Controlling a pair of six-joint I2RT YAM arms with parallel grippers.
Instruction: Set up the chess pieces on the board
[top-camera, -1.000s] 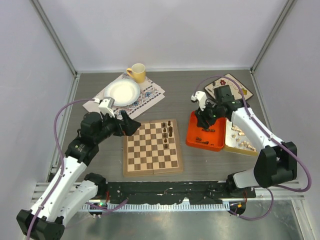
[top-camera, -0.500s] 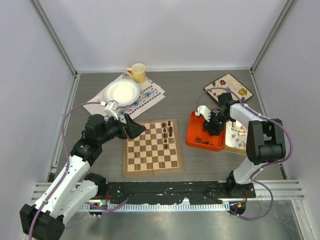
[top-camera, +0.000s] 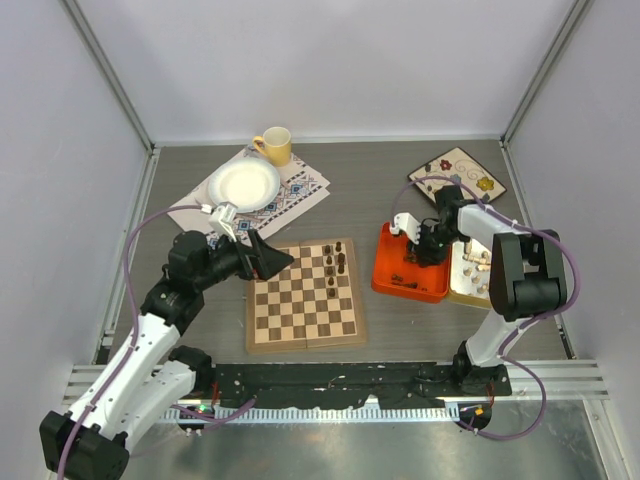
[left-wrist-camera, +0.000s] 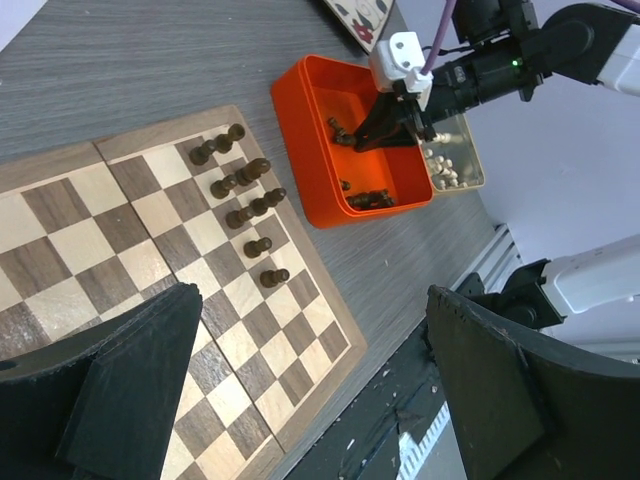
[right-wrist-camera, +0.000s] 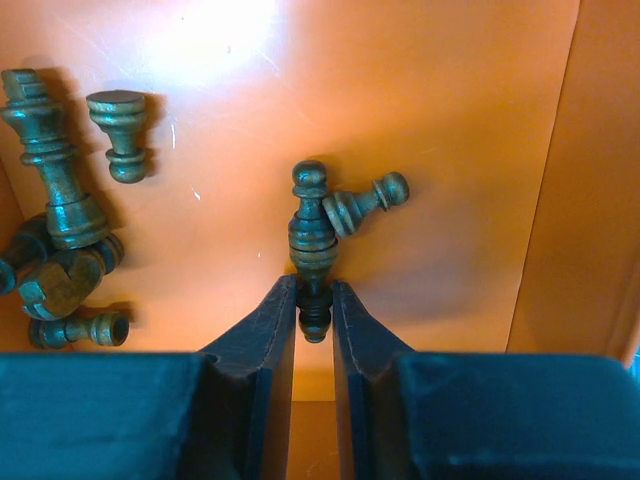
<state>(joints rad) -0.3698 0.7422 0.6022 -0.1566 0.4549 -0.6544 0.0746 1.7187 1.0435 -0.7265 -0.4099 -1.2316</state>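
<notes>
your right jaws pinch the head end of the dark piece (right-wrist-camera: 311, 238) mid-frame in the tray (right-wrist-camera: 440, 120), left jaws gape empty over the board (top-camera: 300, 310): lift straight up so the leaning pawn (right-wrist-camera: 365, 203) drops clear.

Bright, even overhead light; the dark chess pieces (right-wrist-camera: 312, 235) cast soft shadows, and glare whitens the orange tray (right-wrist-camera: 450, 150) floor.

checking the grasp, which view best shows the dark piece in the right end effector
Right wrist view: the dark piece is close up, its head end pinched by the right end effector in the orange tray. In left wrist and top views it cannot be made out.
</notes>
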